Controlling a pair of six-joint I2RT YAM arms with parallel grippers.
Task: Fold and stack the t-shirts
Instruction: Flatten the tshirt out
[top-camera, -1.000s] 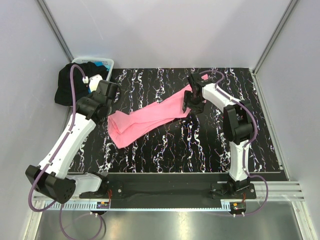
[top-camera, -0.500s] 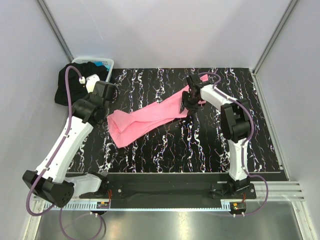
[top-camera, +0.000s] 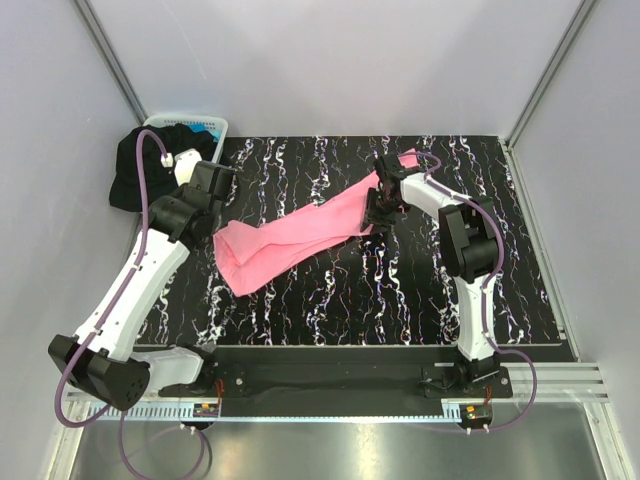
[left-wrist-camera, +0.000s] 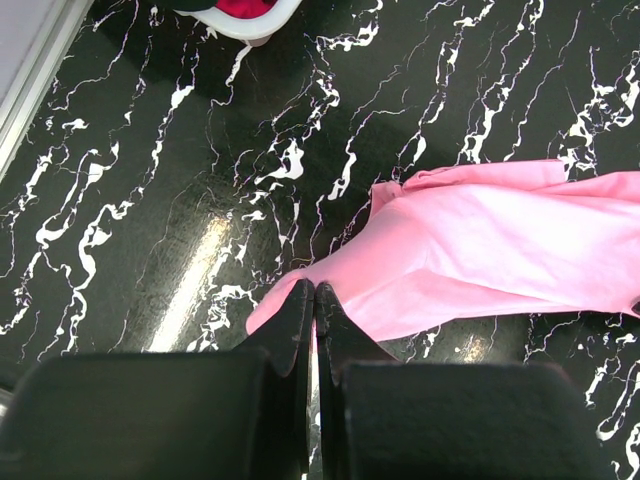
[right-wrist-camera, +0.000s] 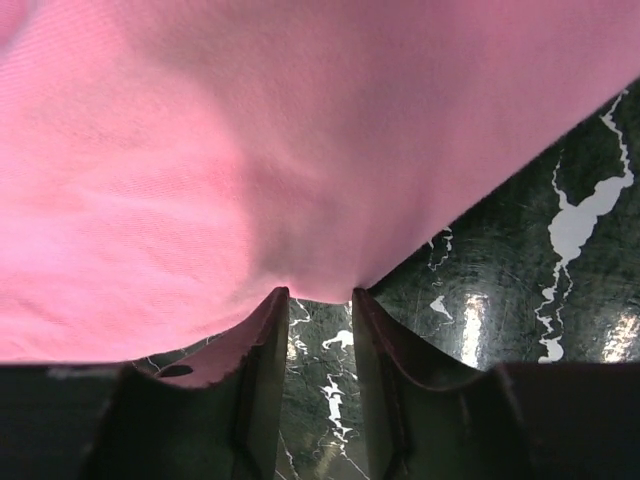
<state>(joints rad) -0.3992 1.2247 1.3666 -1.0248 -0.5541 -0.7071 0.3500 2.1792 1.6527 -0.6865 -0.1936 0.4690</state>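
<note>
1. The pink t-shirt (top-camera: 300, 235) is laid as a long, bunched band slanting across the counter (top-camera: 330, 310), reaching from one claw to the other, probably so that it can be pulled flat.
2. The left claw (left-wrist-camera: 313, 305) is pressed together, empty, above the shirt's left end.
3. The right claw (right-wrist-camera: 318, 300) is held partly spread astride the far right edge, with nothing yet pinched.
4. The black t-shirt (top-camera: 135, 175) is draped over the white basket (top-camera: 218, 124), apparently waiting its turn.

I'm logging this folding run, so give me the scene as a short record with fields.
pink t-shirt: lying diagonally on the table
black t-shirt: draped over the basket, far left
left gripper: shut and empty, above the pink t-shirt's left end
right gripper: open, jaws at its far right edge
</note>
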